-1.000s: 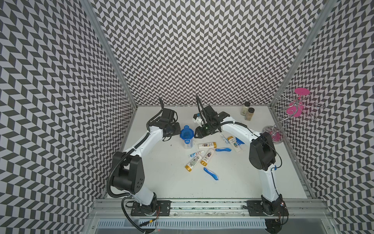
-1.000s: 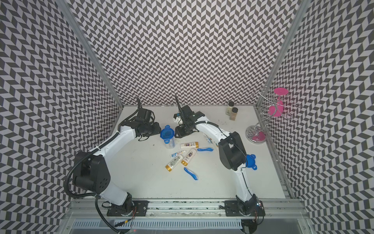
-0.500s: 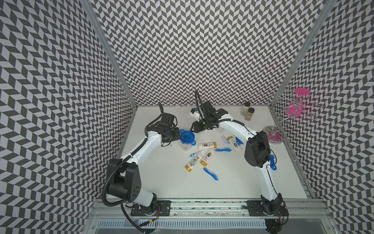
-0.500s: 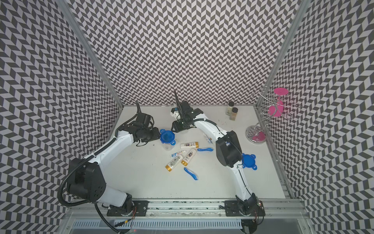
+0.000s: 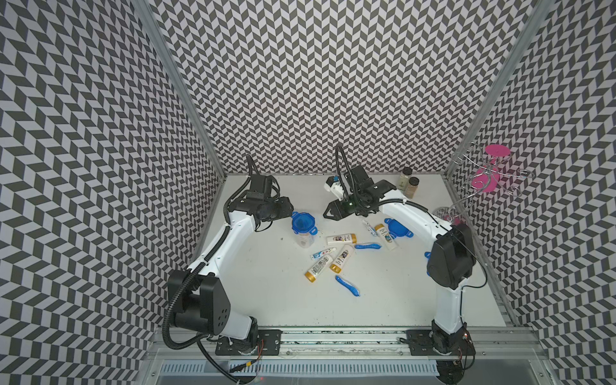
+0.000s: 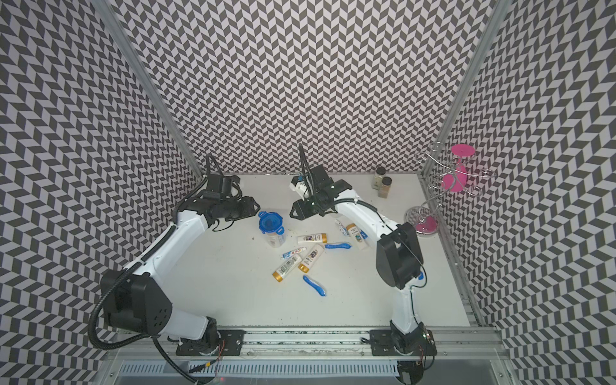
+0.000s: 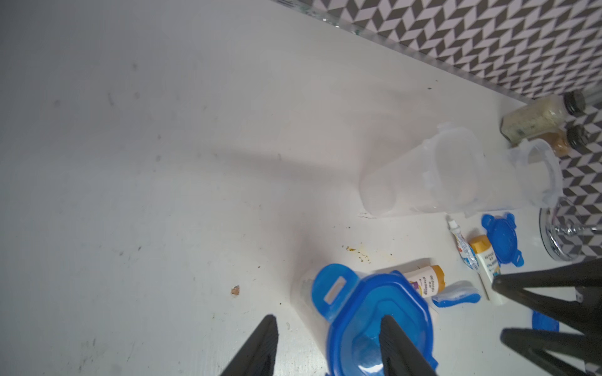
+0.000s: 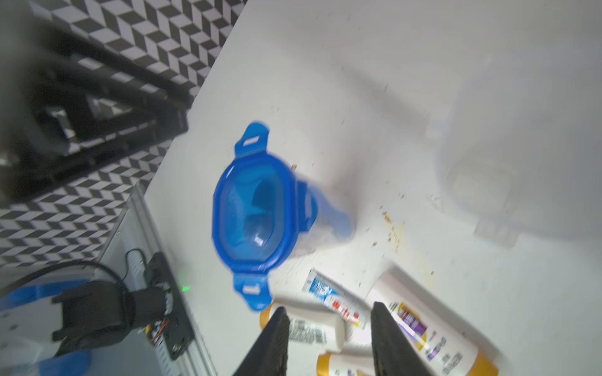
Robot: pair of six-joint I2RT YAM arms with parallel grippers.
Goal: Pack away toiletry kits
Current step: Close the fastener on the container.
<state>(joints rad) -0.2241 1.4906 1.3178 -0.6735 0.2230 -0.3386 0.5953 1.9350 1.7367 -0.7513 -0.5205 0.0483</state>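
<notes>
Left gripper (image 5: 289, 215): jaws spread and empty, tips right up beside the lidded cup on its left. In the left wrist view one finger (image 7: 397, 345) crosses in front of the lid.
Right gripper (image 5: 328, 215): jaws apart too, nothing in them, hovering over the table just past the cup's far right side.
Lidded cup (image 5: 305, 239): upright mid-table, between the two grippers. Something pale is inside, but I cannot tell what.
Blue lid (image 5: 302, 222): sitting on that cup, tabs sticking out.
Open cups (image 7: 423, 175): two clear ones, no lids on, side by side near the spice jars. The right arm hides them in both top views.
Loose lid (image 5: 396, 228): flat on the table beside the right forearm.
Gold-capped tubes (image 5: 341, 238): four, all lying down. One is just right of the cup, two are side by side nearer the rail, and one is against the loose lid.
Toothpaste tubes (image 5: 321, 254): one is tucked by the pair, another (image 5: 369, 227) is beside the tube at the loose lid.
Toothbrushes (image 5: 366, 246): one is right of the tubes, one (image 5: 347, 286) is alone, nearest the rail.
Spice jars (image 5: 412, 188): two, at the back wall, right side.
Wire stand (image 6: 421, 221): at the table's right edge, with pink discs.
</notes>
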